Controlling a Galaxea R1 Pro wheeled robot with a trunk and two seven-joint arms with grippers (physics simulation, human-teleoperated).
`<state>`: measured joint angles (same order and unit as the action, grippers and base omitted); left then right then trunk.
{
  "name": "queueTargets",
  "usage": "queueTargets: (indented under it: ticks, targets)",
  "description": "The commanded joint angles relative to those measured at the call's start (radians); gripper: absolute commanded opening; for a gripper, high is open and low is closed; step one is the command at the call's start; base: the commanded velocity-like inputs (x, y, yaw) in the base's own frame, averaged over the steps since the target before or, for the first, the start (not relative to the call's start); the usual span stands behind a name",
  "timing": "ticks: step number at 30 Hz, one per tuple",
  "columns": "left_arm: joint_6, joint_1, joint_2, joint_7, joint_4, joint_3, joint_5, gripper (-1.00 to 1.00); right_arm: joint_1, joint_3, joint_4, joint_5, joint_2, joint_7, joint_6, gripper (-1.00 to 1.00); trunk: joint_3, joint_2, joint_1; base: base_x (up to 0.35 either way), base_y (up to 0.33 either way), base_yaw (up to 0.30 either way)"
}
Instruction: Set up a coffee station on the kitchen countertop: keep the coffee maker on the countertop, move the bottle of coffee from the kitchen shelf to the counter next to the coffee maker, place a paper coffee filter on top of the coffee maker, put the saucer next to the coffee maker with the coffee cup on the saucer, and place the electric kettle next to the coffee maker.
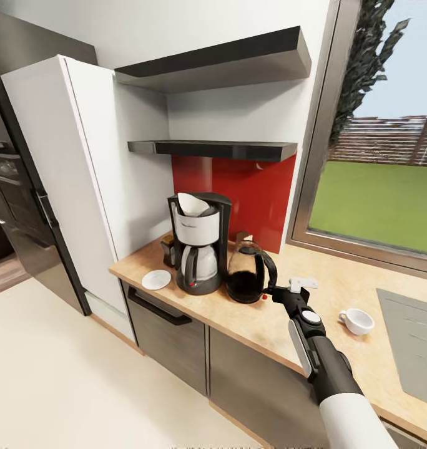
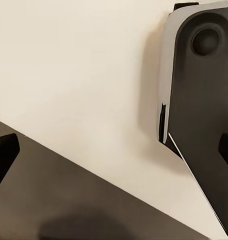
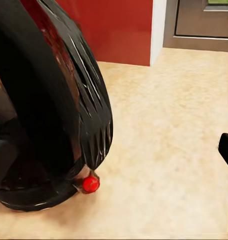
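Observation:
On the kitchen countertop [image 1: 338, 284] the black-and-silver coffee maker [image 1: 200, 246] stands with the white paper coffee filter [image 1: 193, 204] on top. The dark bottle of coffee [image 1: 168, 249] sits just behind its left side, and the white saucer [image 1: 156, 279] lies bare in front-left. To the coffee maker's right stands the glass electric kettle [image 1: 246, 274] [image 3: 49, 115]. My right gripper [image 1: 274, 292] [image 3: 114, 150] is open at the kettle's handle side, near its red dot [image 3: 90, 184]. The coffee cup [image 1: 357, 321] sits farther right on the counter. My left gripper [image 2: 114, 150] is open over the floor.
The thin black kitchen shelf [image 1: 213, 148] hangs above the coffee maker, with a thicker dark board [image 1: 220, 62] higher up. A tall white cabinet [image 1: 82, 174] bounds the counter's left end. A grey drainboard [image 1: 413, 337] lies at the right and a window [image 1: 382, 187] behind it.

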<state>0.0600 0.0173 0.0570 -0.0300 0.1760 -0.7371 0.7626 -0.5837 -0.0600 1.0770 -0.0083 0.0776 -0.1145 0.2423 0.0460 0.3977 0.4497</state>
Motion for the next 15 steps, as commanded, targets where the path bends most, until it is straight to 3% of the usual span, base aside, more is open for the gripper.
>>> queueTargets:
  ticks: [1,11,13,15]
  targets:
    - [0.003,0.001,0.000,-0.002,0.000,-0.002,0.004,1.00,-0.001,-0.001,0.001,-0.001,0.001,-0.002,0.006,1.00,0.002,0.002,0.000,-0.198,0.034,0.000]
    - [0.000,0.009,0.001,-0.001,0.003,-0.001,0.004,1.00,-0.001,-0.003,0.001,-0.001,-0.003,-0.002,0.005,1.00,0.002,0.002,0.000,-0.138,0.013,0.000]
    - [0.000,0.010,0.002,0.000,0.003,0.000,0.004,1.00,-0.001,-0.003,0.002,-0.001,-0.014,-0.002,0.005,1.00,0.002,0.002,0.000,-0.002,0.000,0.000]
    - [0.000,0.010,0.003,0.001,0.003,0.003,0.005,1.00,-0.001,-0.009,0.002,-0.001,-0.060,-0.002,0.006,1.00,0.002,0.002,0.000,0.000,0.000,0.000]
